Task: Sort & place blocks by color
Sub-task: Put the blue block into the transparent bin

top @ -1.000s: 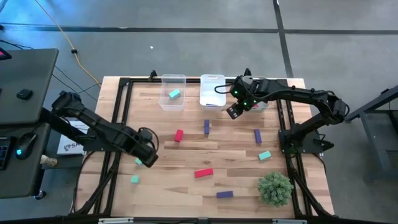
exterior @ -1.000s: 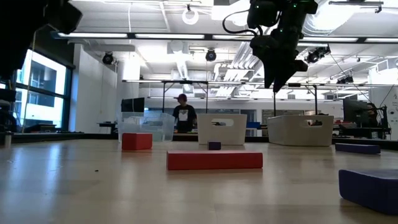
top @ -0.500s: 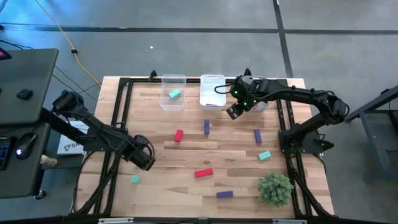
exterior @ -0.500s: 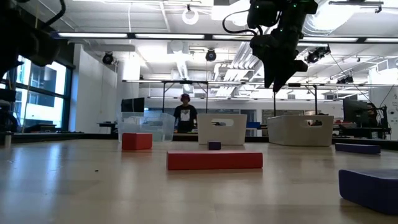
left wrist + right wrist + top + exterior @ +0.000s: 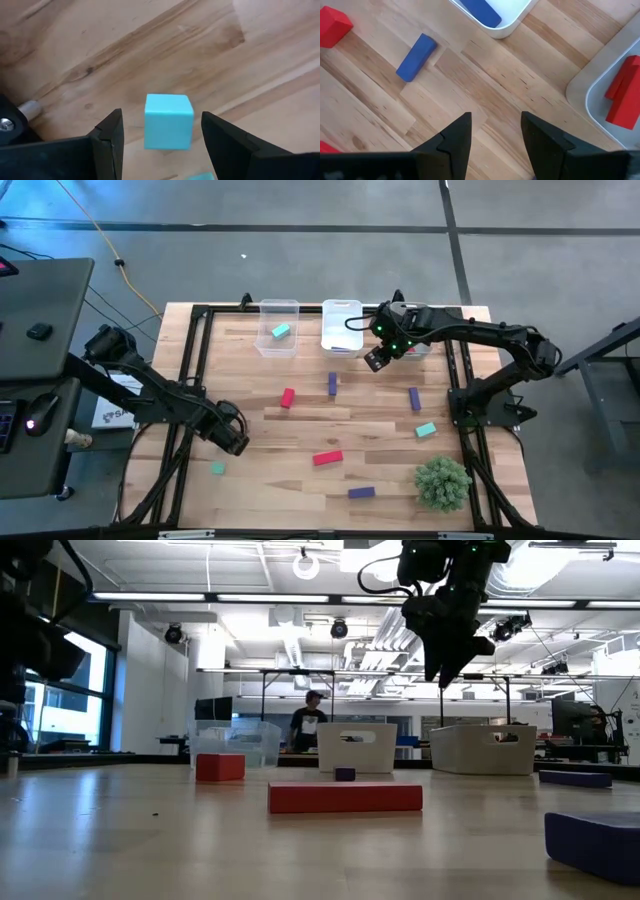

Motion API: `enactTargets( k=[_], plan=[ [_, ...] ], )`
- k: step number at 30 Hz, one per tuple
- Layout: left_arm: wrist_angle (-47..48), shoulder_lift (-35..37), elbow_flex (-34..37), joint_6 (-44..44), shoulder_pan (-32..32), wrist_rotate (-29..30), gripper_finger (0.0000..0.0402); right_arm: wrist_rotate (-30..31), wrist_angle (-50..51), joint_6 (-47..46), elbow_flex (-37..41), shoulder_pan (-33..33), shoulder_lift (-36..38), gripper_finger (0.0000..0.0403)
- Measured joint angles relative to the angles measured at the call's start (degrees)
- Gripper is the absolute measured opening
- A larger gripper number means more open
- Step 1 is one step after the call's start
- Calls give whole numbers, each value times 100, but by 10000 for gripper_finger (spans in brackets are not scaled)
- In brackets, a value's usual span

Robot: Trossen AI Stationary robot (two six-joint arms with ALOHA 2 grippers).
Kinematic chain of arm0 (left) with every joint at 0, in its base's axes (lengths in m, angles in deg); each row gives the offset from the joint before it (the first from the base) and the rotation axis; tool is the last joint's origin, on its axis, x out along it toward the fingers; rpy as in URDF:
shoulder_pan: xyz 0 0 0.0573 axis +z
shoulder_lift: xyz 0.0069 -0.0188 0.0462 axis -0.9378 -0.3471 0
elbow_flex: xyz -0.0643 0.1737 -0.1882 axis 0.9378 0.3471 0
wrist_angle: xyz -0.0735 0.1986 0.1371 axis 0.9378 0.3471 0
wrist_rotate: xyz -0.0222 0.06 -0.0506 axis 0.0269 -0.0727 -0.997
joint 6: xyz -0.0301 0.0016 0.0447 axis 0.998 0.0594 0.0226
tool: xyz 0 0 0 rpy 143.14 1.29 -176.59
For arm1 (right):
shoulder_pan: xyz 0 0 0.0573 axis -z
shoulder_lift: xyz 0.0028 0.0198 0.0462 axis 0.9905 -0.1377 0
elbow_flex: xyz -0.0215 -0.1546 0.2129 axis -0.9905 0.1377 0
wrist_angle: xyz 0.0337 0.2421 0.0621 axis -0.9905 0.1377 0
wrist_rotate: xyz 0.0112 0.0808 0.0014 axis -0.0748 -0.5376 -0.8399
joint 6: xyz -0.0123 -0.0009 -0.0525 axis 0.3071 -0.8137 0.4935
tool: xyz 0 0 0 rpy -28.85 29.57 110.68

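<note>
left hand (image 5: 236, 442) now lower over the table, dark fingers wide around a smooth teal cube (image 5: 168, 121)

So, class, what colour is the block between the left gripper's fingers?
Teal. The block shows best in the left wrist view, on the wooden table.
</note>
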Motion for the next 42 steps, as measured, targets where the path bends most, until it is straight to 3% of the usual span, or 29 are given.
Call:
enactTargets(
  k=[11,27,35,42],
  plan=[
    [-443,4,349,-17,-1,-105,174,1,-123,-108,1,0,0,161],
    [-582,46,332,-930,-1,-102,9,144,-290,-349,2,15,-1,161],
    [-629,455,347,-1605,218,207,5,142,-323,-581,2,15,-2,161],
    [-640,1283,347,-2499,884,714,4,142,-451,-623,2,13,-2,161]
  ],
)
